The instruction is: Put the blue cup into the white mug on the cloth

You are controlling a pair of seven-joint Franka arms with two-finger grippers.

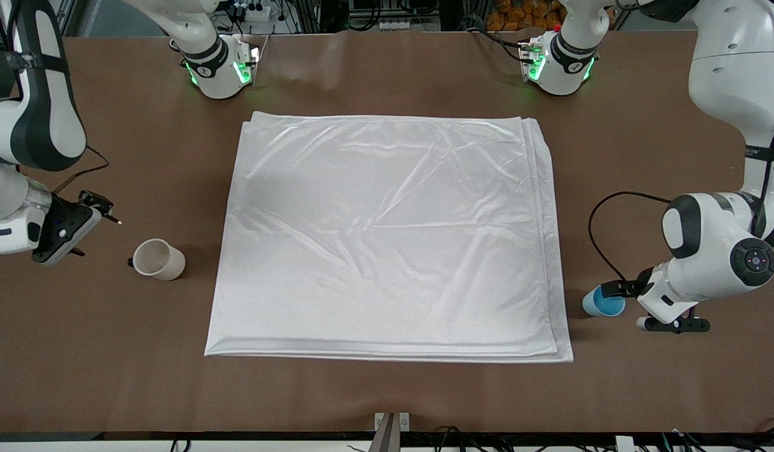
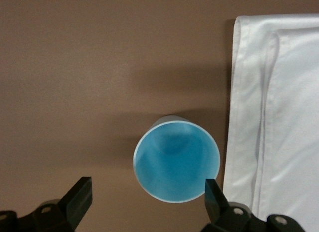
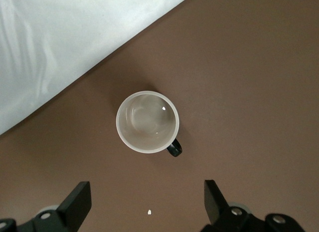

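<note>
**Both cups on bare worktop, both claws open above them**

The cloth [image 1: 387, 235] lies spread over the middle of the front view, folded in layers, its stacked edges showing along the side toward the left arm's end of the worktop [image 1: 387, 389].

The blue cup [image 1: 602, 304] stands upright at the lower right of the front view, on the bare worktop just beside the cloth's edge and not on it. In the left wrist view the blue cup [image 2: 177, 161] is seen from above, mouth up, with the cloth [image 2: 279, 122] close alongside. The left claw [image 2: 147, 197] hangs low over it with its fingers [image 2: 79, 194] spread wide, holding nothing; one finger sits at the cup's rim, and whether it touches cannot be told. In the front view the left claw [image 1: 638, 301] is mostly hidden by the arm's wrist.

The white mug [image 1: 158, 258] stands at the middle left of the front view, also off the cloth, toward the right arm's end. The right wrist view looks straight down into the white mug [image 3: 147, 122], its small dark handle visible at the rim. The right claw [image 3: 147, 202] is above the worktop near the mug, fingers wide apart and empty. In the front view the right claw [image 1: 98, 210] sits up and to the left of the mug.
</note>
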